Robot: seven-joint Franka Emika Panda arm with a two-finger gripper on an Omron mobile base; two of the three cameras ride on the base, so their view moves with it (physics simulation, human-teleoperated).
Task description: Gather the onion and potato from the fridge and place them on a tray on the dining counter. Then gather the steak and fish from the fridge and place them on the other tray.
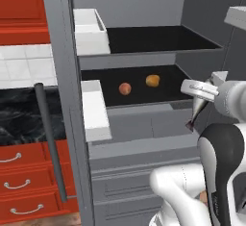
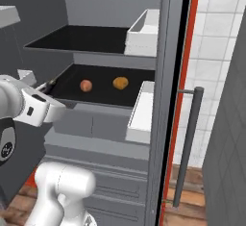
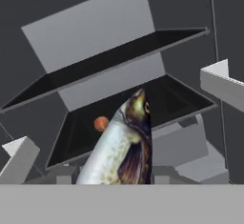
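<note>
While fridge point(image 1: 144, 119) stands open, jaws pinch fish point(image 3: 125, 147) just outside lower black shelf point(image 1: 168, 93); onion point(image 1: 125, 88) and potato point(image 1: 153, 80) rest apart on that shelf.

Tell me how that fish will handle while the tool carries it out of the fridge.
The fish looks long and tapered, sticking well past the tool, so it may swing or pivot on turns. Its skin looks smooth and glossy, so it could slip through the hold. The hand view shows it pointing toward the lower shelf, so back out straight to avoid clipping it.
</note>
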